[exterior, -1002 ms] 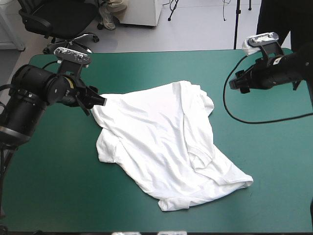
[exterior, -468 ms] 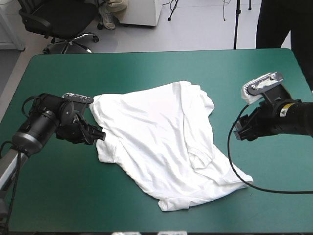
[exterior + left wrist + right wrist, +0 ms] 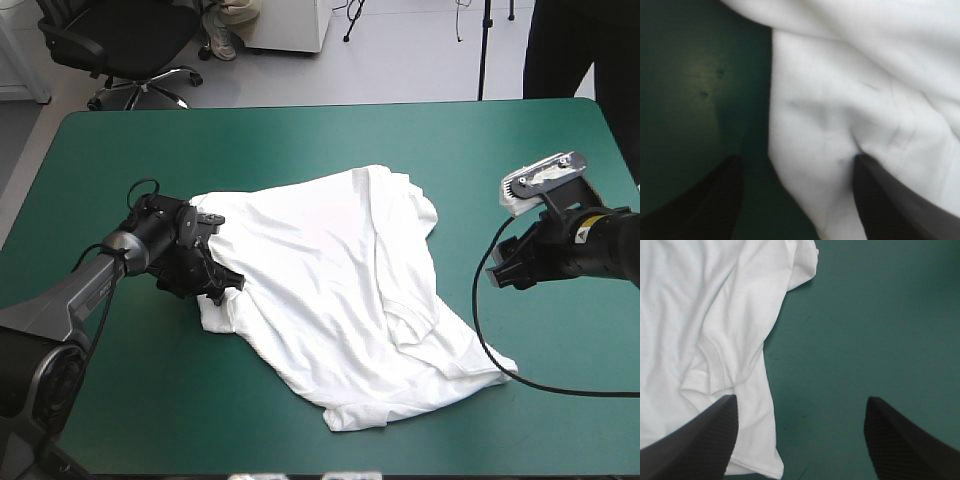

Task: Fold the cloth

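From above, the T-shirt (image 3: pixel 330 290) lies loosely spread in the middle of the desk (image 3: pixel 300 140), partly doubled over itself. Its long axis runs slantwise from the far left toward the near right corner; which end is the collar I cannot tell. The left gripper (image 3: pixel 228 286) sits low at the shirt's left edge, probably to take hold there. The right gripper (image 3: pixel 500 275) is over bare desk near the right edge, apart from the shirt. At the left wrist, the gripper (image 3: pixel 797 160) stands wide apart and holds nothing, with one finger over the desk, the other over the shirt (image 3: pixel 840 100) and the cloth's edge between them. At the right wrist, the gripper (image 3: pixel 801 399) is likewise spread and empty, with mostly bare desk between its fingers and a hemmed edge of the shirt (image 3: pixel 700 315) by one finger.
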Motion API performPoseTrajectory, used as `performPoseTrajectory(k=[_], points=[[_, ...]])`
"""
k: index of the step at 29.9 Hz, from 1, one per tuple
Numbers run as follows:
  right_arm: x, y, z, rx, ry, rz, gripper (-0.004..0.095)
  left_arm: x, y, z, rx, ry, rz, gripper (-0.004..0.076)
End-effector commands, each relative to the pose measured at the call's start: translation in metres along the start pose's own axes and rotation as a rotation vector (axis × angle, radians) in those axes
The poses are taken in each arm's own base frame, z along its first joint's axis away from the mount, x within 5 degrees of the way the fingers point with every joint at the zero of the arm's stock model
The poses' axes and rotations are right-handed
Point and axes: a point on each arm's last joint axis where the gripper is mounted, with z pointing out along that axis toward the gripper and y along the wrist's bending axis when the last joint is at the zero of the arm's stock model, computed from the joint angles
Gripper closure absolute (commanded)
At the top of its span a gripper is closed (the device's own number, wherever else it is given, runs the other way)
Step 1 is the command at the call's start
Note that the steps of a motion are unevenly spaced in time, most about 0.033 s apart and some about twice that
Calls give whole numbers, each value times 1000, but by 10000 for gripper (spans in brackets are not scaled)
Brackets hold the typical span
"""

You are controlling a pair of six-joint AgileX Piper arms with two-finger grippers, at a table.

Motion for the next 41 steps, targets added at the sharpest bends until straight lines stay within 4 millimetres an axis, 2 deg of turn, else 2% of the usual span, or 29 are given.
performPoseTrajectory(k=[1, 4, 8, 13, 17, 22, 29, 34, 41], points=[[-1, 0, -12, 15, -41, -3, 250, -6, -1, -5, 12, -44, -8, 260], [-1, -1, -11, 21, -38, -5, 250, -8, -5, 2, 50, -21, 10, 285], [6, -1, -1, 32, 8, 4, 250, -9, -10, 4, 105, -34, 6, 386], [32, 0, 21, 57, 112, 10, 250, -9, -10, 4, 107, -34, 10, 596], [56, 8, 43, 0, 191, 29, 250, -11, -10, 3, 103, -50, 24, 735], [88, 15, 76, -32, 326, 31, 250, -11, -10, 4, 99, -50, 38, 741], [117, 22, 106, -49, 367, 36, 250, -11, -8, 4, 83, -56, 48, 741], [122, 22, 122, -39, 324, 35, 250, -11, -8, 4, 77, -57, 48, 741], [124, 24, 158, -94, 444, 55, 251, -11, -8, 4, 77, -57, 46, 741]])
